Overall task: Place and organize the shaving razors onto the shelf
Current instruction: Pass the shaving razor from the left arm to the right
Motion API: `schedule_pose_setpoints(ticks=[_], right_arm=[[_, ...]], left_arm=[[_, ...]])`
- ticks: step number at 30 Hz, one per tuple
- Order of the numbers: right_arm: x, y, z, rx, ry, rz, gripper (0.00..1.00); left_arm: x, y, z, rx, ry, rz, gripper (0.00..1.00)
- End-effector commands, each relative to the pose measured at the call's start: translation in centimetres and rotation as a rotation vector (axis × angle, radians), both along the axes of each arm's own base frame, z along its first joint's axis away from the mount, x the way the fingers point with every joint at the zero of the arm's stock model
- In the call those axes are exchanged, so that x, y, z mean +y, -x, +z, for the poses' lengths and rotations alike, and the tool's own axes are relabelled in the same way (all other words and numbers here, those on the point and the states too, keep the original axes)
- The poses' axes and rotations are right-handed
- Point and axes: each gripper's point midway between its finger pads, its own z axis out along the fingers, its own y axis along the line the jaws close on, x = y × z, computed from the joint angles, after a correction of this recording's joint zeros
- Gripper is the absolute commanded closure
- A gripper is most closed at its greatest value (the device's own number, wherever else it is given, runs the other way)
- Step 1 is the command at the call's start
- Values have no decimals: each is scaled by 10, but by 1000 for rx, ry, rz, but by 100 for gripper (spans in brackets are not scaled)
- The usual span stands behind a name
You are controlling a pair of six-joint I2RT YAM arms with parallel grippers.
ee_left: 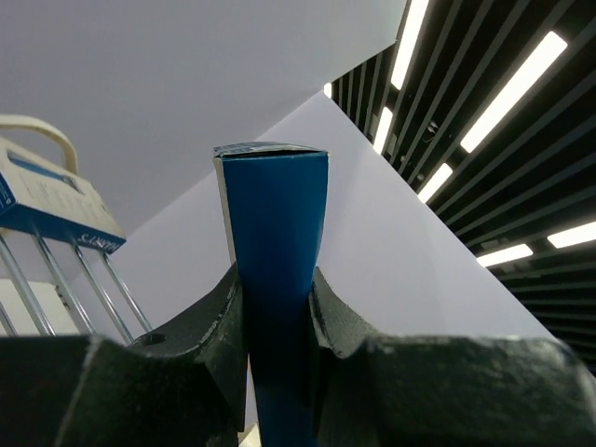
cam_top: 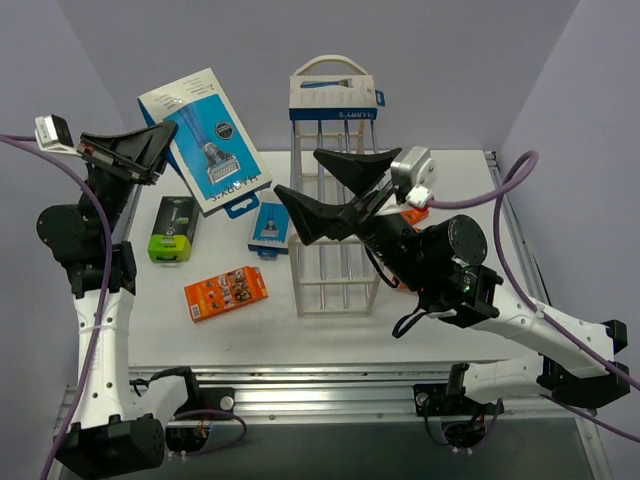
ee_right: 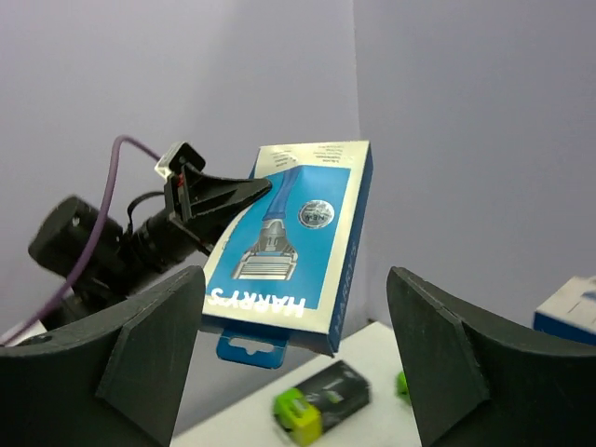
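Observation:
My left gripper (cam_top: 163,140) is shut on a large blue-and-white HARRY'S razor box (cam_top: 205,140), held up in the air at the left; its blue edge (ee_left: 275,261) stands between the fingers, and it also shows in the right wrist view (ee_right: 293,242). My right gripper (cam_top: 320,195) is open and empty, raised in front of the cream-white shelf (cam_top: 335,290). A HARRY'S box (cam_top: 333,98) lies on the shelf's top tier. On the table lie a small blue box (cam_top: 270,228), a black-and-lime-green box (cam_top: 172,229) and an orange box (cam_top: 225,292).
Another orange box (cam_top: 412,214) is partly hidden behind my right arm beside the shelf. The white table (cam_top: 150,330) ends at a metal rail in front. Purple cables run along both arms.

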Motion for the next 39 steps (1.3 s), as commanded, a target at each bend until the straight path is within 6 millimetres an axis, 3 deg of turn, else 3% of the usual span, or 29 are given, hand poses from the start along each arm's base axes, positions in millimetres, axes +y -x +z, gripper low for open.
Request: schedule_pose_setpoints(ticks=[1,6,11,19,22,27,39], right_arm=[[-19,-9,28,280,-322,63,26],[-21,-7,32,387,-430,164,26],[-13,-10,24,528,-465,232,26],[16,-21,-16,688,-498,323,26],[24,-24,-22,708,-505,361,26],[39,-11,-22,689,-489,468,25],[63,-12,-21,685,-503,549,24]], left_arm=[[8,35,45,-204,-19,124,98],[3,46,51,-272,-43,115,98],[5,57,57,-338,-14,118,98],[8,57,53,-327,36,88,98],[7,60,54,-335,34,86,98],[7,60,52,-336,43,81,98],[11,57,42,-337,79,80,98]])
